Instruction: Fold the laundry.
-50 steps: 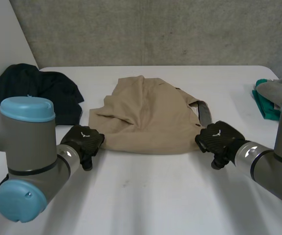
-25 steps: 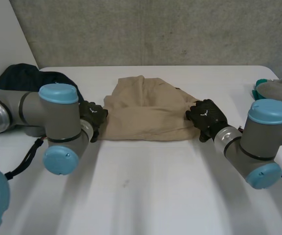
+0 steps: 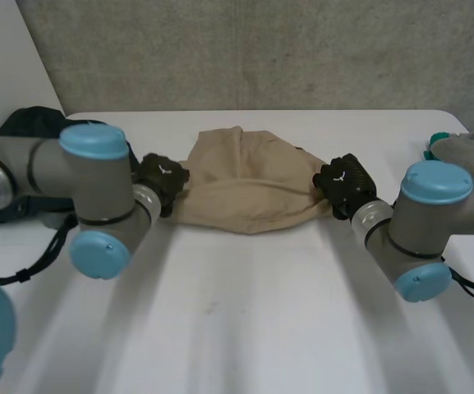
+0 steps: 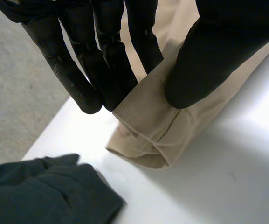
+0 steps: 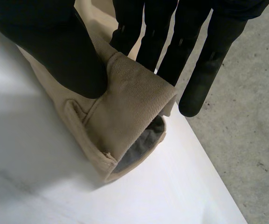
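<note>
A: You have the tan cloth [image 3: 249, 193] at the far middle of the table [image 3: 237, 328], gripped at both ends of its near edge. That edge hangs in a shallow curve between your hands.

B: What has the left hand [image 3: 161, 176] got?

A: It's closed on the cloth's left corner. The thumb [image 4: 204, 60] presses on the folded hem and the straight fingers [image 4: 106, 70] back it from the other side. It's a pinch, not a fist.

B: And the right hand [image 3: 343, 182]?

A: That's the mirror of it. Its thumb [image 5: 55, 46] sits on the thick seamed corner with the fingers [image 5: 143, 42] behind, and grey lining shows inside the fold.

B: Why hold it at the two ends?

A: My guess is that it spreads the edge so you can carry it over the rest as one straight fold. Pinching at the hems gives you the stiffest part to grip.

B: How are the arms placed?

A: Both reach forward and angle inward. The hands are level with each other and well apart, one at each side of the cloth.

B: Is anything in the way?

A: The dark garment [image 4: 45, 191] lies just beside the left corner, so watch it doesn't snag. The pile [image 3: 458, 148] at the right edge is well apart.
</note>
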### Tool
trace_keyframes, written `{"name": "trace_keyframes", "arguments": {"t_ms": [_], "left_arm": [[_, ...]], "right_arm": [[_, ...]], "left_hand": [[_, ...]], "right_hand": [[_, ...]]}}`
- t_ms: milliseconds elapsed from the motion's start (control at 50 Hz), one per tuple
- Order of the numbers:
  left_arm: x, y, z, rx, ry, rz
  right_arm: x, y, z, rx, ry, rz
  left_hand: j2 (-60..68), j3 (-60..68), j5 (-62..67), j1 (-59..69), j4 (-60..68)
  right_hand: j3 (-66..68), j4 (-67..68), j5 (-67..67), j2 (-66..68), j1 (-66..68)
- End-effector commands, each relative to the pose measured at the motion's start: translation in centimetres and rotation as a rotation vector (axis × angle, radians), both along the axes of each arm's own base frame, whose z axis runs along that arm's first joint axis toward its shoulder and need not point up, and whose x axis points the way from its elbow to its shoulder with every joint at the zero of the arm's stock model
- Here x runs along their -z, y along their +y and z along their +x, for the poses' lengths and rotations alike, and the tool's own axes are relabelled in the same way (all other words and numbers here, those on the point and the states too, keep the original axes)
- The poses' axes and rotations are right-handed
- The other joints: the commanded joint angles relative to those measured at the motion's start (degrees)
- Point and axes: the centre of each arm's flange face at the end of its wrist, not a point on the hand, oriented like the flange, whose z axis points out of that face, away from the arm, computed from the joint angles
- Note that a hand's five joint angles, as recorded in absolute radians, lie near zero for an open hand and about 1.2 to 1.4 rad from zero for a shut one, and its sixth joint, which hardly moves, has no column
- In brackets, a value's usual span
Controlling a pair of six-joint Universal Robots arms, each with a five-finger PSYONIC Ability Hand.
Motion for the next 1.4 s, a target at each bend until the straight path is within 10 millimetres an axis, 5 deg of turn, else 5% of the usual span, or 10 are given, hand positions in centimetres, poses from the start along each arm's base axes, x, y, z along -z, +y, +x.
{"name": "trace_keyframes", "arguments": {"t_ms": [20,260,380,560,660,740,900,960,1120,1400], "left_arm": [[-6.7,1.4,1.3,0.024,0.136,-0.015],[-23.5,8.8,5.2,0.081,0.369,-0.193],[-22.9,9.3,5.6,0.047,0.333,-0.119],[-14.0,5.3,3.3,0.021,0.191,0.107],[-12.4,1.8,1.8,0.014,0.192,0.055],[-16.9,-0.6,0.8,0.027,0.312,-0.170],[-32.9,-0.1,2.3,0.106,0.754,-0.839],[-34.0,0.5,2.5,0.134,0.767,-0.881],[-27.9,-1.2,3.4,0.051,0.662,-0.641],[-5.8,0.1,2.4,0.008,0.412,-0.114]], "right_arm": [[-3.7,0.9,-0.5,0.004,0.010,0.036],[-23.1,3.9,-3.8,0.088,-0.172,-0.182],[-23.1,4.3,-4.6,0.109,-0.163,-0.075],[-15.2,3.6,-3.0,0.079,-0.016,0.155],[-12.6,1.1,-1.5,0.089,-0.034,0.115],[-15.3,-1.9,0.3,0.125,-0.173,-0.133],[-28.3,-2.8,1.0,0.076,-0.634,-0.790],[-28.9,-2.4,1.5,0.060,-0.655,-0.822],[-25.6,-3.3,2.3,0.023,-0.590,-0.701],[-4.9,-2.0,2.7,-0.035,-0.277,-0.182]], "left_hand": [[11.54,12.13,13.40,14.45,11.60],[11.54,12.13,13.40,14.45,11.60],[11.54,12.13,13.40,14.45,11.60],[11.54,12.13,13.40,14.45,11.60],[11.54,12.13,13.40,14.45,11.60],[11.54,12.13,13.40,14.45,11.60],[11.54,12.13,13.40,14.45,11.60],[11.54,12.13,13.40,14.45,11.60],[11.54,12.13,13.40,14.45,11.60],[11.54,12.13,13.40,14.45,11.60]], "right_hand": [[12.83,11.58,13.03,13.31,17.16],[12.83,11.58,13.03,13.31,17.16],[12.83,11.58,13.03,13.31,17.16],[12.83,11.58,13.03,13.31,17.16],[12.83,11.58,13.03,13.31,17.16],[12.83,11.58,13.03,13.31,17.16],[12.83,11.58,13.03,13.31,17.16],[12.83,11.58,13.03,13.31,17.16],[12.83,11.58,13.03,13.31,17.16],[12.83,11.58,13.03,13.31,17.16]]}}
